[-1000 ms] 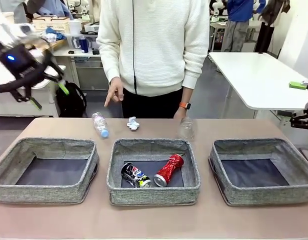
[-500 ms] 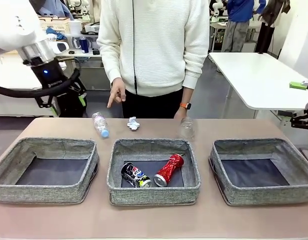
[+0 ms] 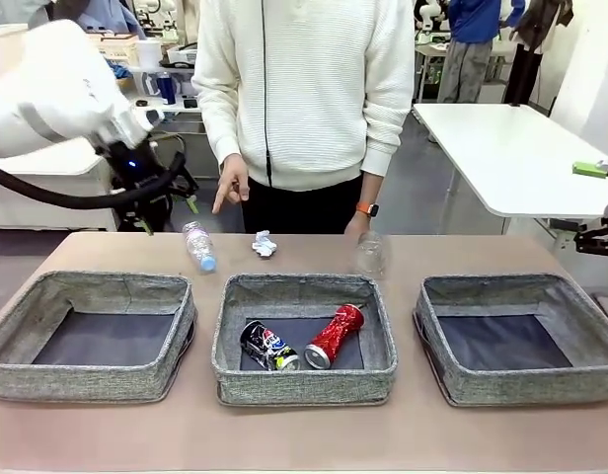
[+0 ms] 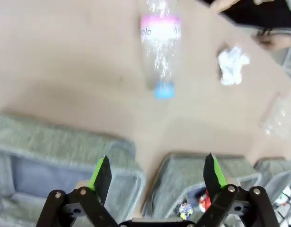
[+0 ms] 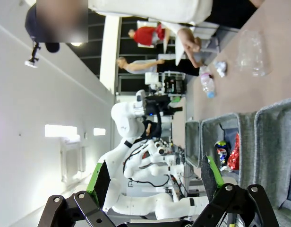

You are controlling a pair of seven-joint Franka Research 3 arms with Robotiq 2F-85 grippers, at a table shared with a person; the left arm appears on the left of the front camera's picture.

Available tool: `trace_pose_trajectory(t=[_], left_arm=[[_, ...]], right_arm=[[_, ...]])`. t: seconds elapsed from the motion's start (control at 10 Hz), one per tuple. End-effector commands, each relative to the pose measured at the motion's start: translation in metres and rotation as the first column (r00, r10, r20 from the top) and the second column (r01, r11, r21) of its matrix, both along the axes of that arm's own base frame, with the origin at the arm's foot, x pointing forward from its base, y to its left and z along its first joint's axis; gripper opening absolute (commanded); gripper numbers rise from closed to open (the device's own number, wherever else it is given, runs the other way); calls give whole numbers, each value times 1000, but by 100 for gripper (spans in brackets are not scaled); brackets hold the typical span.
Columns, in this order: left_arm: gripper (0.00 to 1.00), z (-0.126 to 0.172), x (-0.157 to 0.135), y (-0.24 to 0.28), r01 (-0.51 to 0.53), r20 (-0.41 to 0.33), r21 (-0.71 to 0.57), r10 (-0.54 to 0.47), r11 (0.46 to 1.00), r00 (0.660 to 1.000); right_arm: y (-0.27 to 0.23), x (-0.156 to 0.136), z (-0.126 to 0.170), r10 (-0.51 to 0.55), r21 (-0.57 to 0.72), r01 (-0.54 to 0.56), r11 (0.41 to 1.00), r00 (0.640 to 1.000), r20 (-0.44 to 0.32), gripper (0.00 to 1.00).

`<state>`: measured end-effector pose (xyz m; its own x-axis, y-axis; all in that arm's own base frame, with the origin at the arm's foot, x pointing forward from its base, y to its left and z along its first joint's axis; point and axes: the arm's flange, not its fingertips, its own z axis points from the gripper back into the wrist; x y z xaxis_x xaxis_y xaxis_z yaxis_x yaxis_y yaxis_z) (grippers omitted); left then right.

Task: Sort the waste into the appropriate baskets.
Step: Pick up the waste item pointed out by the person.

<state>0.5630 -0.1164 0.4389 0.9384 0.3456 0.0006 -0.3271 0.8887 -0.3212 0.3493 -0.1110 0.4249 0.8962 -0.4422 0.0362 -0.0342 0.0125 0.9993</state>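
The baskets line the near edge; the middle basket holds the crushed red can and crushed dark can, probably grouped as metal. On the table's open far strip lie the bottle, cup and paper wad, well apart. The left gripper hovers released near the bottle; the right gripper hangs spread off the right edge.

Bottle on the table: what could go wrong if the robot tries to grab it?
1. The bottle lies on its side, so it might roll away if the open left hand nudges it.
2. The person's hand hangs near the bottle, so the arm could bump it.
3. The paper wad lies beside the bottle and might get knocked away.
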Motion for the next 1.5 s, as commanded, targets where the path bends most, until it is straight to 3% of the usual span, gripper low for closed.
trace_pose_trajectory(t=[0.0, 0.2, 0.4, 0.9, 1.3, 1.4], left_arm=[[100, -22, 21, -8, 11, 26, 57, -12, 998, 1000], [100, -47, 43, -18, 47, 84, 116, -57, 992, 995], [100, -76, 66, -26, 26, 51, 225, -38, 974, 998], [100, -106, 75, -43, 15, 84, 229, -35, 973, 996], [100, -114, 75, -43, -2, 59, 239, -12, 971, 998], [87, -114, 76, -44, -4, 56, 235, -9, 972, 998]], right_arm=[[1, 1, 1, -2, 11, 2, 1000, 1000, 29, 100], [1, 1, 1, -2, 11, 2, 1000, 1000, 29, 100], [1, 1, 1, -2, 11, 2, 1000, 1000, 29, 100], [1, 1, 1, -2, 11, 2, 1000, 1000, 29, 100], [1, 1, 1, -2, 11, 2, 1000, 1000, 29, 100], [1, 1, 1, -2, 11, 2, 1000, 1000, 29, 100]])
